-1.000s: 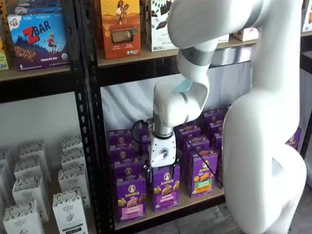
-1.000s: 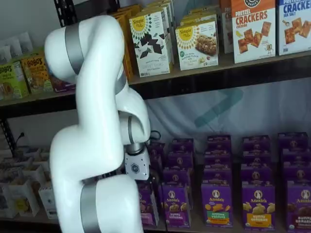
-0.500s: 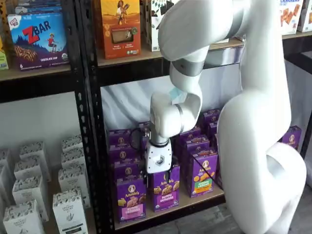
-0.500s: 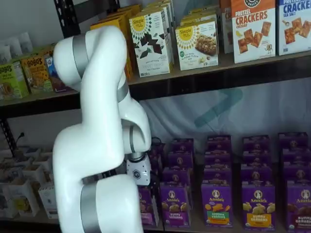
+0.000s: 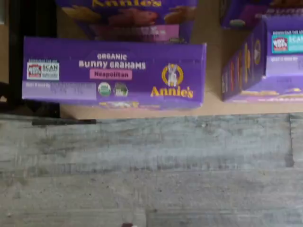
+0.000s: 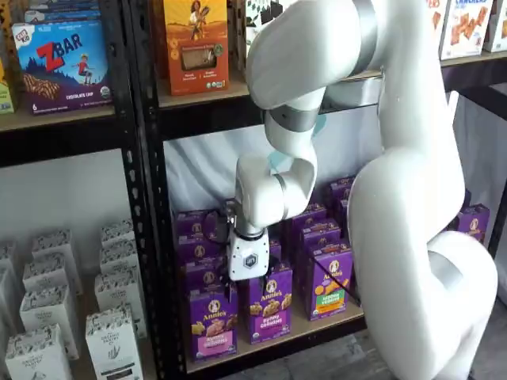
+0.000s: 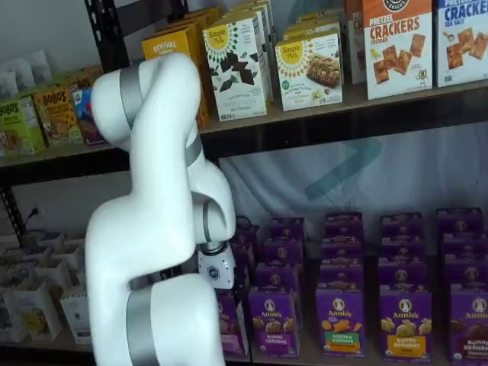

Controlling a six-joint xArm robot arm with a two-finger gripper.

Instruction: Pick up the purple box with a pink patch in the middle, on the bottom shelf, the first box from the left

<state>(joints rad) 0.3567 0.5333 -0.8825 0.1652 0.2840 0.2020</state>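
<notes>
The purple box point(image 6: 212, 323), an Annie's carton with a pink label band, stands at the front left of the bottom shelf point(image 6: 317, 326). In a shelf view it shows partly behind the arm point(image 7: 231, 326). The wrist view looks down on its top point(image 5: 113, 73), which carries a pink "Neapolitan" patch. My gripper point(image 6: 249, 282) hangs just above the front row, up and to the right of the purple box, and touches nothing. Only its white body point(image 7: 216, 267) shows clearly. The fingers blend into the cartons behind them, but they are open.
A like carton with a purple band point(image 6: 269, 309) stands right of the purple box, then one with a green-orange patch point(image 6: 333, 283). More purple cartons fill the rows behind. A black upright point(image 6: 150, 237) borders the shelf on the left. White cartons point(image 6: 111, 340) fill the neighbouring bay.
The arm has swung to the left. The gripper has moved left and slightly down, from over the purple-band carton toward the column of the purple box.
</notes>
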